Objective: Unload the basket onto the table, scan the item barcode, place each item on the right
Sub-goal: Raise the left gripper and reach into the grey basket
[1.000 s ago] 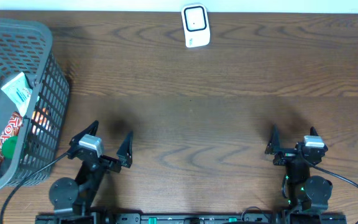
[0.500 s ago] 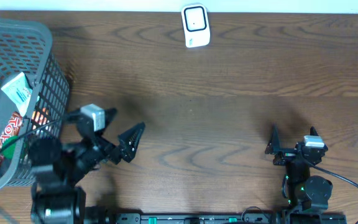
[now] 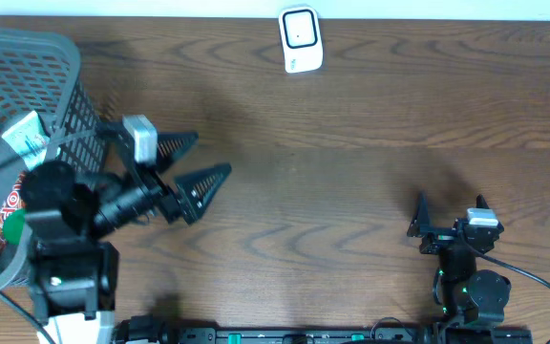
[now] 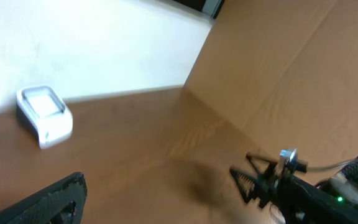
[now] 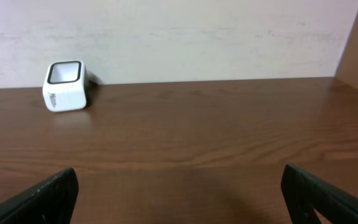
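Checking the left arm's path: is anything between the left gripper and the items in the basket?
Yes, the mesh side wall of the basket. The open left gripper is outside it above the table, pointing away from the items. The basket's top looks open.

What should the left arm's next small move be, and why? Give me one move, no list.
Probably swing the left tool leftward over the basket and begin lowering toward the white packet. The tool is open and empty and points away from the basket. The items all lie inside the basket, and nothing is in front of the scanner yet, so an item has to be picked up first.
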